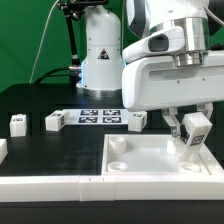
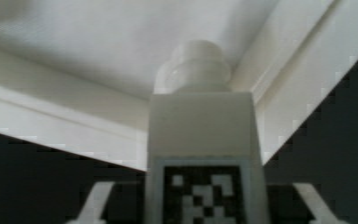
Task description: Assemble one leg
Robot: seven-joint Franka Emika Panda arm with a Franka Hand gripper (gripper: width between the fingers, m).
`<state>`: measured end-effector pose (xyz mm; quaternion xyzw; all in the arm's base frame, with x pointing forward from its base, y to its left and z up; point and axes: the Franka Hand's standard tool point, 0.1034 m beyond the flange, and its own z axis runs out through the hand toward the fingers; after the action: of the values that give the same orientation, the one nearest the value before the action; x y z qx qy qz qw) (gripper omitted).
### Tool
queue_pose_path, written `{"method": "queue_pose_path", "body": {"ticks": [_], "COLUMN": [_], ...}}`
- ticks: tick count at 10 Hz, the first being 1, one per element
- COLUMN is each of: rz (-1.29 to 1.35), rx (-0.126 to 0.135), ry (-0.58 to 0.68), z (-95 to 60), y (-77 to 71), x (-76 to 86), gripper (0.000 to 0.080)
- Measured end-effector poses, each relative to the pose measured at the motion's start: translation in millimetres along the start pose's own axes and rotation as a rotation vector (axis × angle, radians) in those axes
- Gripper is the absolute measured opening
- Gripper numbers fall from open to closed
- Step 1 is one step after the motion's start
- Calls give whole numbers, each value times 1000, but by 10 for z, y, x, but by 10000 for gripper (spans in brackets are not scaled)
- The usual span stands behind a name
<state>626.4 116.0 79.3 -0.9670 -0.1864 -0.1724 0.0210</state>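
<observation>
My gripper (image 1: 190,128) is shut on a leg (image 1: 196,132), a small white block with a black-and-white tag, and holds it tilted above the far corner of the large white panel (image 1: 150,160) on the exterior view's right. In the wrist view the leg (image 2: 202,130) fills the middle, its tag nearest the camera. Its rounded tip (image 2: 197,65) points into the panel's inner corner (image 2: 87,50). A pale fingertip (image 2: 101,200) shows on either side of the leg. I cannot tell whether the tip touches the panel.
Three more legs (image 1: 18,123) (image 1: 54,121) (image 1: 137,120) lie in a row behind the panel, beside the marker board (image 1: 98,116). Long white bars (image 1: 40,185) lie along the front edge. The robot's base (image 1: 100,50) stands at the back.
</observation>
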Motion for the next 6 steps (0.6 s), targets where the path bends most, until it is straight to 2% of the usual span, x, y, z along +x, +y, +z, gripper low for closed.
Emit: {"method": "queue_pose_path", "body": {"ticks": [3,6], "rz": [2,2], "rx": [4,3], "ry": [-6,-4], "z": [-101,-167], "y": [-49,-28], "x": [45,113], "gripper": [290,290]}}
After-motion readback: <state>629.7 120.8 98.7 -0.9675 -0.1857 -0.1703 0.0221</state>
